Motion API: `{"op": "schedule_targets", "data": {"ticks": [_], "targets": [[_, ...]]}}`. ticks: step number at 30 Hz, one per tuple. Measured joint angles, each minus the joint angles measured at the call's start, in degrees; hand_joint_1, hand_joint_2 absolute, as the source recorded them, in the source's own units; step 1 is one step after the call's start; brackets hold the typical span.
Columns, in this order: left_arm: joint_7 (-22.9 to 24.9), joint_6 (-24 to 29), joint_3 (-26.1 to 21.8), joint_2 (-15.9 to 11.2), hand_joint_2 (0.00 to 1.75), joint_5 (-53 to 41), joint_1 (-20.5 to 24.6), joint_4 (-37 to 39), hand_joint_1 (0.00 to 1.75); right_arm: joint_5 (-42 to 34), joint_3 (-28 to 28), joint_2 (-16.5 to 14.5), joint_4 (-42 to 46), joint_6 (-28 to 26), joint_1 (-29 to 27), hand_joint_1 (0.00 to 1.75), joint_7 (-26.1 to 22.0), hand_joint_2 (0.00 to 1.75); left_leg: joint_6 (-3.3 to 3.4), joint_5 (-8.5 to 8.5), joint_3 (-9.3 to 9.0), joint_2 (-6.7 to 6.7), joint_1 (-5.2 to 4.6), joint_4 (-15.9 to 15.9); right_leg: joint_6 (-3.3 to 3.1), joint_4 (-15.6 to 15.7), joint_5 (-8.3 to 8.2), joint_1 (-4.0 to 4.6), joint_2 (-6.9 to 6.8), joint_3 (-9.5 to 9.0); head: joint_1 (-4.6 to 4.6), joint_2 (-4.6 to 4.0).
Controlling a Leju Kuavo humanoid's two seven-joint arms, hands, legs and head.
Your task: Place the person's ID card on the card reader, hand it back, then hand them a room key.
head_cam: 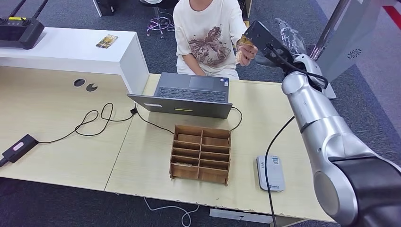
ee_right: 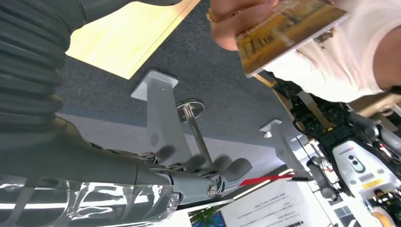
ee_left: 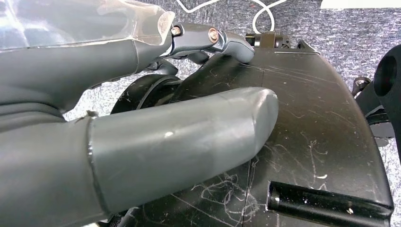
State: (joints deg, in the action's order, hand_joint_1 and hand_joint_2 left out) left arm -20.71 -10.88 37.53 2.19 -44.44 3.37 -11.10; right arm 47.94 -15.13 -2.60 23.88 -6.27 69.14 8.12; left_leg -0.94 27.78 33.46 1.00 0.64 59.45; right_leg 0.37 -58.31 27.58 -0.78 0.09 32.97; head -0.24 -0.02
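Person's hand [head_cam: 246, 53] is holding the ID card [head_cam: 244, 42] up behind the laptop [head_cam: 189, 97], just beside the right hand [head_cam: 288, 38], which is gripping nothing, fingers apart. Left hand [ee_left: 142, 94] hanging empty, fingers loosely spread. Card reader [head_cam: 270, 172] sitting right of the laptop, nearer the robot.

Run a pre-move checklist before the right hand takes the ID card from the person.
1. Person's hand holds the ID card out: ok.
2. Right hand holds nothing, fingers apart: ok.
3. Right hand touching the card: not ok, a gap shows in the right wrist view.
4. Card reader on the table, nothing on it: ok.
5. Left hand holds nothing: ok.
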Motion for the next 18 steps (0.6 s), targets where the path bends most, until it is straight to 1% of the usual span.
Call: {"op": "schedule_targets", "data": {"ticks": [6, 11, 15, 18], "targets": [[0.29, 0.45, 0.0, 0.01, 0.0, 0.0, -0.09, 0.0, 0.0, -3.52, 2.42, 0.59, 1.96, -4.04, -0.71, 0.0, -5.6, 1.75, 0.0, 0.0, 0.0, 0.0, 0.0, 0.01, 0.0, 0.01, 0.0, 0.0, 0.0, 0.01, 0.01, 0.0], [0.76, 1.14, 0.0, 0.12, 0.0, 0.0, -0.23, 0.0, 0.0, -7.38, 4.09, 1.35, 5.31, -5.77, -2.51, 0.0, -10.65, 1.75, 0.0, 0.0, 0.0, -0.01, 0.0, 0.0, 0.0, 0.02, 0.0, 0.0, 0.01, 0.01, 0.0, 0.0], [1.03, 2.06, 0.0, 0.2, 0.0, 0.0, -0.46, 0.0, 0.0, -11.54, 4.53, 2.1, 10.42, -5.49, -5.92, 0.0, -14.6, 1.75, 0.0, 0.0, -0.01, 0.0, 0.0, 0.01, 0.0, 0.02, 0.0, 0.0, 0.0, 0.01, 0.0, 0.0], [1.19, 2.76, 0.0, 0.28, 0.0, 0.0, -0.66, 0.0, 0.0, -15.12, 4.43, 3.02, 16.05, -4.61, -9.6, 0.0, -16.12, 1.75, 0.0, 0.0, 0.0, 0.0, 0.0, 0.0, 0.0, 0.02, 0.0, 0.0, 0.0, 0.01, 0.0, 0.0]]}}
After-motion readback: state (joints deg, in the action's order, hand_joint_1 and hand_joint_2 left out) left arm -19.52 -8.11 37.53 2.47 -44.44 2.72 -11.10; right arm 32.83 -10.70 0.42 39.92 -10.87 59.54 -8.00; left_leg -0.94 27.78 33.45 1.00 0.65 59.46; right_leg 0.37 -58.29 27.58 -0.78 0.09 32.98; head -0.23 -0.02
